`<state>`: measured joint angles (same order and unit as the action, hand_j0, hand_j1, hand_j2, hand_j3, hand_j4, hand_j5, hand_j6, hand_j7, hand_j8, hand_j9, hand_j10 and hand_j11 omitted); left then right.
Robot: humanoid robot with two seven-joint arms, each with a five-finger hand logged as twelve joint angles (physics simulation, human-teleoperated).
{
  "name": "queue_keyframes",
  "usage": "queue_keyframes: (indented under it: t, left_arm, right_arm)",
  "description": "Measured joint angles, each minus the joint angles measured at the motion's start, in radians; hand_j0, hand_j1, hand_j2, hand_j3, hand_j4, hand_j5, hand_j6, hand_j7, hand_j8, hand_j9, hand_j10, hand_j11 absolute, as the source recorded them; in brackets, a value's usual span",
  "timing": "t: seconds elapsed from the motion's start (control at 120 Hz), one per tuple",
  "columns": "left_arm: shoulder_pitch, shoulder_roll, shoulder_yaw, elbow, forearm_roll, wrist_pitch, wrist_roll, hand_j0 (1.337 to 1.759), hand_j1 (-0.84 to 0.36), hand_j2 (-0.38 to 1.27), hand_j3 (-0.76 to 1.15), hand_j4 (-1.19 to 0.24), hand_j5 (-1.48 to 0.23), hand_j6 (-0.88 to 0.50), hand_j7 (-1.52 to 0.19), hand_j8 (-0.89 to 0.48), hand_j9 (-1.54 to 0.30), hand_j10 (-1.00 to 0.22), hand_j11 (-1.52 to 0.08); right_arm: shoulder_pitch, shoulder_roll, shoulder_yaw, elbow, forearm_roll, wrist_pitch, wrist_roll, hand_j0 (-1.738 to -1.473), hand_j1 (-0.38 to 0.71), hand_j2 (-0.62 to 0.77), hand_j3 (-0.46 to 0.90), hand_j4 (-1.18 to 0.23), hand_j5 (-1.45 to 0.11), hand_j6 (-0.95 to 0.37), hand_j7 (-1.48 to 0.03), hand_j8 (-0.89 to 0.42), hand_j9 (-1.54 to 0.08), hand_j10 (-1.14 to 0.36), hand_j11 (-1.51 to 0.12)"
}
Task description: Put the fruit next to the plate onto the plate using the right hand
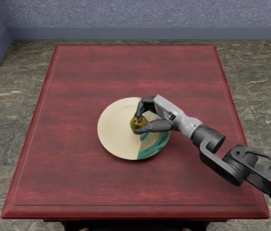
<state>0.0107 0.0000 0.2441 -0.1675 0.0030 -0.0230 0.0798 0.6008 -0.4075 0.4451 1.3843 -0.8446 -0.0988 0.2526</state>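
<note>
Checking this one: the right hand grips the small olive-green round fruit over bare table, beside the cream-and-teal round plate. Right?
Not quite. The head view shows the right hand gripping the small olive-green round fruit over the cream-and-teal round plate, inside its rim, not over the dark red wooden table beside it.

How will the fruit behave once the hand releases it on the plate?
The fruit looks small and round, so it will probably roll if let go. The plate appears shallow and smooth, so its rim may not stop it. The right hand pinches it without visible squashing, so it is likely firm.
</note>
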Motion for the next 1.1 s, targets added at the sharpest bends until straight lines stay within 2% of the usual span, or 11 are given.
queue_keyframes:
  t: [0.167,0.233,0.35,0.525,0.733,0.942,1.1]
  left_arm:
    - [0.0,0.0,0.0,0.0,0.0,0.0,0.0,1.658,0.35,0.0,0.0,0.0,0.0,0.0,0.0,0.0,0.0,0.0,0.0]
    - [0.0,0.0,0.0,0.0,0.0,0.0,0.0,1.658,0.35,0.0,0.0,0.0,0.0,0.0,0.0,0.0,0.0,0.0,0.0]
    - [0.0,0.0,0.0,0.0,0.0,0.0,0.0,1.658,0.35,0.0,0.0,0.0,0.0,0.0,0.0,0.0,0.0,0.0,0.0]
    - [0.0,0.0,0.0,0.0,0.0,0.0,0.0,1.658,0.35,0.0,0.0,0.0,0.0,0.0,0.0,0.0,0.0,0.0,0.0]
    - [0.0,0.0,0.0,0.0,0.0,0.0,0.0,1.658,0.35,0.0,0.0,0.0,0.0,0.0,0.0,0.0,0.0,0.0,0.0]
    - [0.0,0.0,0.0,0.0,0.0,0.0,0.0,1.658,0.35,0.0,0.0,0.0,0.0,0.0,0.0,0.0,0.0,0.0,0.0]
    - [0.0,0.0,0.0,0.0,0.0,0.0,0.0,1.658,0.35,0.0,0.0,0.0,0.0,0.0,0.0,0.0,0.0,0.0,0.0]
  right_arm:
    - [-0.001,0.007,-0.009,-0.011,0.0,0.0,0.001,-1.654,0.3,0.32,0.0,-0.83,-1.17,-0.86,-1.12,-0.39,-1.15,-0.29,-1.14]
    - [0.0,0.019,-0.006,-0.012,0.01,-0.001,-0.002,-1.655,0.25,0.22,0.0,-0.71,-0.98,-0.74,-0.94,-0.39,-0.97,-0.32,-0.96]
    - [0.001,0.03,-0.001,-0.008,0.018,-0.002,-0.004,-1.656,0.1,0.1,0.0,-0.49,-0.67,-0.51,-0.65,-0.31,-0.66,-0.27,-0.66]
    - [-0.001,0.01,0.005,0.026,0.024,-0.001,-0.001,-1.657,-0.06,0.03,0.0,-0.3,-0.4,-0.3,-0.39,-0.22,-0.4,-0.2,-0.39]
    - [0.0,-0.061,0.014,0.086,0.057,0.031,-0.002,-1.658,-0.19,0.0,0.0,-0.15,-0.2,-0.15,-0.2,-0.12,-0.2,-0.12,-0.2]
    - [0.003,-0.18,0.09,0.096,0.155,0.247,-0.025,-1.658,-0.27,0.0,0.0,-0.08,-0.1,-0.08,-0.1,-0.07,-0.1,-0.06,-0.1]
    - [0.003,-0.263,0.13,0.094,0.2,0.36,-0.023,-1.658,-0.29,0.0,0.0,-0.05,-0.07,-0.05,-0.07,-0.05,-0.07,-0.05,-0.07]
